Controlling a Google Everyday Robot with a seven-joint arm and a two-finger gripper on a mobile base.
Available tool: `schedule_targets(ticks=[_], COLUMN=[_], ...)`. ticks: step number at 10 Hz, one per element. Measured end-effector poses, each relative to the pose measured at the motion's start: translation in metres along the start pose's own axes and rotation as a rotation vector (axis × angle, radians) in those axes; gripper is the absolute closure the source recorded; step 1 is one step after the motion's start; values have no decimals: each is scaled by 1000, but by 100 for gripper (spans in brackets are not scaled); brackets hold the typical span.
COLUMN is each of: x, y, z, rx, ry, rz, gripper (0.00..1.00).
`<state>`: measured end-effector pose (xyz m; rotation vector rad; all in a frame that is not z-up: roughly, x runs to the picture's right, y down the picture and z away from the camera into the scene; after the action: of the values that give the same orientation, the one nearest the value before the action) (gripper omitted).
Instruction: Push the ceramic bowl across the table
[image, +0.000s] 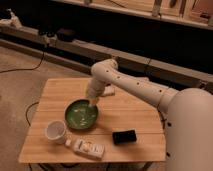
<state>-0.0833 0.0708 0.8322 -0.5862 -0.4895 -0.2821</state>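
Observation:
The ceramic bowl (81, 114) is a shallow glossy green bowl left of centre on the light wooden table (135, 115). My white arm reaches in from the right and bends down over the table. My gripper (94, 102) hangs at the bowl's far right rim, touching or just above it.
A white cup (55, 131) stands at the front left. A white bottle (86, 147) lies on its side near the front edge. A black flat object (124, 136) lies front right. A small item (108, 92) sits behind the arm. Low shelves run behind the table.

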Motion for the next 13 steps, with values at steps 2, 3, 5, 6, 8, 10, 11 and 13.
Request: schedule_targets(ticks=[2, 3, 5, 6, 8, 10, 11, 13], x=[1, 4, 6, 3, -5, -7, 0, 12], y=[-4, -5, 3, 7, 24, 34, 39, 46], z=[16, 20, 35, 42, 56, 60, 60, 58], rx=[-7, -4, -17, -28, -79, -119, -138, -156], ry=[63, 84, 134, 137, 127, 125, 133, 145], rz=[42, 56, 92, 96, 97, 89, 97, 115], gripper=[55, 55, 55, 55, 55, 55, 55, 55])
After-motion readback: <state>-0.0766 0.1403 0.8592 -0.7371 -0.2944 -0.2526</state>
